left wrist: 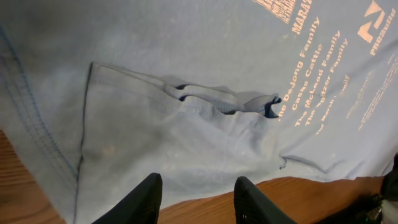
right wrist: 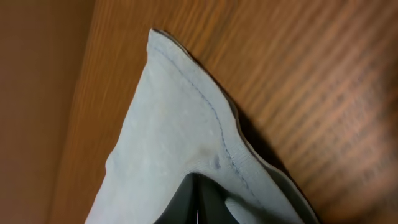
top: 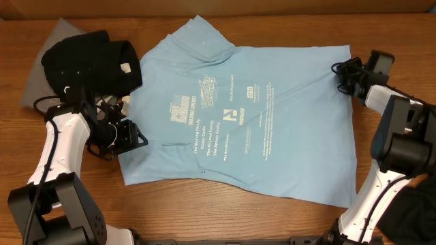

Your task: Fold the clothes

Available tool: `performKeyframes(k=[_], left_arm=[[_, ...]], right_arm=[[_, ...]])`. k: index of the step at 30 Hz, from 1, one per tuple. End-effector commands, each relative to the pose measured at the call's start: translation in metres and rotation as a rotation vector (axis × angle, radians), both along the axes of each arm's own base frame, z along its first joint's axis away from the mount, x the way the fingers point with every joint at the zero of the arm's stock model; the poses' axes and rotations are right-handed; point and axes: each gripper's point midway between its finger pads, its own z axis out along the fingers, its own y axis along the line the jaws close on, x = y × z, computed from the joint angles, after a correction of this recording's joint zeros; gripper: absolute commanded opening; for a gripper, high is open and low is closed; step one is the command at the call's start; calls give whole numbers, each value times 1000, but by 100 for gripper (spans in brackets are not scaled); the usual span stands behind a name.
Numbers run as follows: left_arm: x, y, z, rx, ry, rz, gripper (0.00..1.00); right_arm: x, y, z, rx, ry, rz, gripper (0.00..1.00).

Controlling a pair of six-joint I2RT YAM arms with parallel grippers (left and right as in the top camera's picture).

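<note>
The left arm [top: 60, 144] is wearing white shells over black joints; the right arm [top: 400, 129] is showing dark grey too. Black cables [top: 343, 70] are looping nearby.

The spread T-shirt [top: 238, 116] lay on the bench [top: 204, 218], a clothes heap [top: 92, 58] beside it at ten o'clock. The left claw [top: 129, 136] stood at its nine o'clock edge, the right claw [top: 343, 71] at two.

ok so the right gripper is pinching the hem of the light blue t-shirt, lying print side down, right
It lies print side up: overhead view shows white lettering on the light blue T-shirt. The right gripper does pinch the hem.
</note>
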Motion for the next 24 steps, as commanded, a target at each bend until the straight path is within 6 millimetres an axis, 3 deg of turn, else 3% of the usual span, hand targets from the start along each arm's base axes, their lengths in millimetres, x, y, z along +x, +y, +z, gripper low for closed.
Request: performKeyframes(k=[1, 7, 12, 16, 20, 24], left_arm=[[4, -5, 7, -23, -33, -13, 41], [4, -5, 6, -22, -32, -14, 43], [3, -4, 7, -23, -32, -15, 42], [2, -1, 9, -8, -23, -14, 38], [-1, 6, 13, 39, 1, -26, 38], [-13, 20, 8, 129, 70, -18, 38]], right_arm=[[0, -12, -30, -44, 68, -14, 4], [25, -6, 21, -17, -6, 122, 4], [24, -5, 102, 7, -122, 250, 23], [-2, -12, 181, -74, -181, 281, 38], [-48, -3, 252, -146, -198, 310, 43], [-100, 9, 295, -186, -150, 277, 46]])
